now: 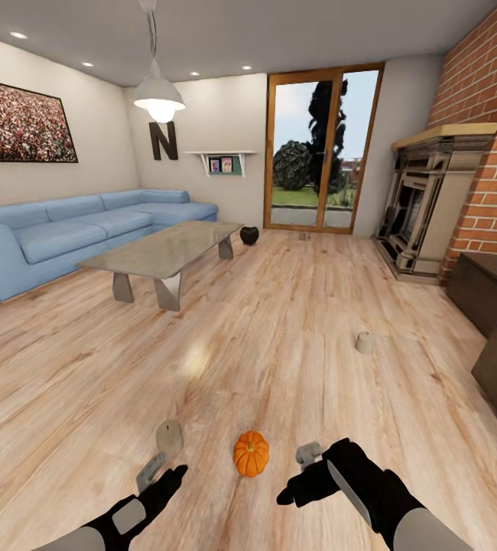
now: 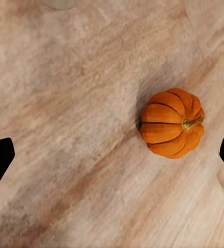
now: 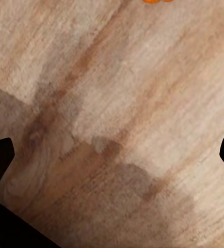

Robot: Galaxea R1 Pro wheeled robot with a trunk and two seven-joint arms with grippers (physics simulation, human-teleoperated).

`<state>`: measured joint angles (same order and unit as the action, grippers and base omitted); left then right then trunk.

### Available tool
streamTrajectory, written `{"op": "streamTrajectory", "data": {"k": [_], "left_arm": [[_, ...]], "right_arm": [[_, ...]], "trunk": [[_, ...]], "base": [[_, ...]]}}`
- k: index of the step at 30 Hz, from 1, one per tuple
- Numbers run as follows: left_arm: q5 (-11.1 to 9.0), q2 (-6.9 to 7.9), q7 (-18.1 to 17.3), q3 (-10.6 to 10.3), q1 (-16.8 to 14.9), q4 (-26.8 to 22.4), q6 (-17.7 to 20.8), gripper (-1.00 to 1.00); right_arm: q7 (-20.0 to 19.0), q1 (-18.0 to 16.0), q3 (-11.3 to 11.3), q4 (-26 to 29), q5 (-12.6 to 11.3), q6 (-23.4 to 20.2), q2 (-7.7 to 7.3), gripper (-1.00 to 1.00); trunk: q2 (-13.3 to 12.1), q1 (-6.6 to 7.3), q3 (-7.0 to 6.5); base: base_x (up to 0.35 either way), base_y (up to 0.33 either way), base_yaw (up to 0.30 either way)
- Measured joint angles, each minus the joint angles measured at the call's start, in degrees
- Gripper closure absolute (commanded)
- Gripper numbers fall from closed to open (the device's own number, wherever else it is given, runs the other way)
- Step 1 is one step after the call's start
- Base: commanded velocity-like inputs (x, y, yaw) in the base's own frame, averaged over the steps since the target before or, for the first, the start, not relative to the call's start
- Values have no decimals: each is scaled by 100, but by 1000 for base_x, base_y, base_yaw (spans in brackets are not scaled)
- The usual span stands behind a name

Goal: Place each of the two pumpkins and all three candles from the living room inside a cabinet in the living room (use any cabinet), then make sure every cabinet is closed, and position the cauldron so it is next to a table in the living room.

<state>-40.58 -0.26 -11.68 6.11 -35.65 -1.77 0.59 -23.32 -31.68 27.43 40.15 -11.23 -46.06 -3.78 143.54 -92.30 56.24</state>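
Observation:
One orange ribbed pumpkin [image 1: 250,453] [image 2: 171,123] lies on the wood floor between my two hands. A grey candle [image 1: 169,436] stands just left of it, beyond my left gripper [image 1: 163,474] [image 2: 114,155], which hangs open above the floor with nothing in it. My right gripper [image 1: 302,473] [image 3: 112,155] is open too, to the pumpkin's right. A pale candle [image 1: 365,342] sits farther off to the right. The black cauldron [image 1: 249,235] stands on the floor by the far end of the grey table [image 1: 164,249]. The dark brown cabinet [image 1: 493,287] runs along the right wall, one of its drawers pulled open.
A blue sofa [image 1: 73,233] lines the left wall behind the table. A fireplace [image 1: 424,207] and brick wall stand at the right, with a glass door [image 1: 317,153] at the back. A small object [image 1: 303,236] sits on the floor near the door.

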Motion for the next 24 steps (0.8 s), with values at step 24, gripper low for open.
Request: {"op": "streamTrajectory", "data": {"k": [24], "left_arm": [[-6, -213, 471, -19, -14, -3572, 3254, -100]], "right_arm": [[20, -484, -1730, -1536, -33, 49, 254, -100]], "trunk": [[0, 0, 0]], "base": [[0, 0, 0]]}}
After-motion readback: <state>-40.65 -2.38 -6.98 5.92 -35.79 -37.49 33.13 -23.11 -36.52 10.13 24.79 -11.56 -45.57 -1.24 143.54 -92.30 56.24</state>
